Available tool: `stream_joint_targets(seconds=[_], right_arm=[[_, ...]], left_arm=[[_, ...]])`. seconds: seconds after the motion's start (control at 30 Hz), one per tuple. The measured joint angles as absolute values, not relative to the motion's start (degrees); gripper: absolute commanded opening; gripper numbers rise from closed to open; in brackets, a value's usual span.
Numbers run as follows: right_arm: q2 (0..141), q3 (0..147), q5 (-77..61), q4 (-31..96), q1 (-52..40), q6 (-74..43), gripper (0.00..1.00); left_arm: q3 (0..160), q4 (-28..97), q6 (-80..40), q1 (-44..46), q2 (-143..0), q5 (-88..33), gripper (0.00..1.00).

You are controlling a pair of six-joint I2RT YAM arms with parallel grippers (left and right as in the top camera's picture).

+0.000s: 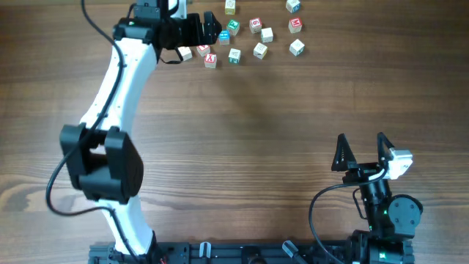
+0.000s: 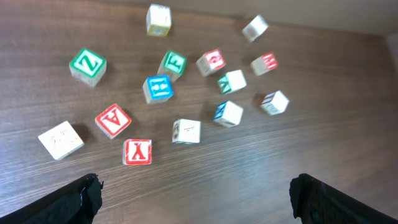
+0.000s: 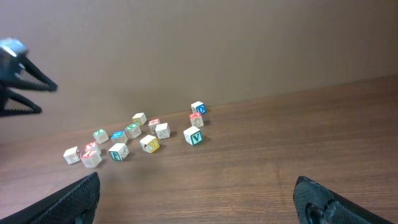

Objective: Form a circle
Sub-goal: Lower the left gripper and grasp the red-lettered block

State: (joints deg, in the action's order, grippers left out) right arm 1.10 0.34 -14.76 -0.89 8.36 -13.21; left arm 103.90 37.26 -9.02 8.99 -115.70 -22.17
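Hovering near three tiny wooden cubes (image 2: pixel 112 120) with left tool (image 2: pixel 199 199) spread wide, right tool (image 1: pixel 361 150) also spread, well apart. Probably light, rigid, skittish: pinch across opposite flat faces.

The circle (image 1: pixel 203 50) is three tiny wooden cubes lying close, far and left of centre: red A (image 2: pixel 113 120), red X (image 2: pixel 137 151), pale cube (image 2: pixel 60 139), seemingly faint-printed.

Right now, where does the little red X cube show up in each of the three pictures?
Overhead: red X cube, near the top edge, left of centre, lowest of the cubes.
Left wrist: red X cube, lower left, lowest again.
Right wrist: red X cube, far left, frontmost.
Shared landmark: the pale cube, leftmost in every view.
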Motion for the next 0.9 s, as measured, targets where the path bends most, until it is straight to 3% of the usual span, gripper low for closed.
stream_joint_targets(seconds=[0.6, 0.9], right_arm=[[1.1, 0.3, -14.8, -0.9, 8.4, -13.2, 1.0], [1.1, 0.3, -14.8, -0.9, 8.4, -13.2, 1.0]], left_arm=[[103.9, 17.5, -8.8, 9.0, -130.8, -11.4, 1.0], [103.9, 15.5, -1.8, 9.4, -135.1, -10.3, 0.9]])
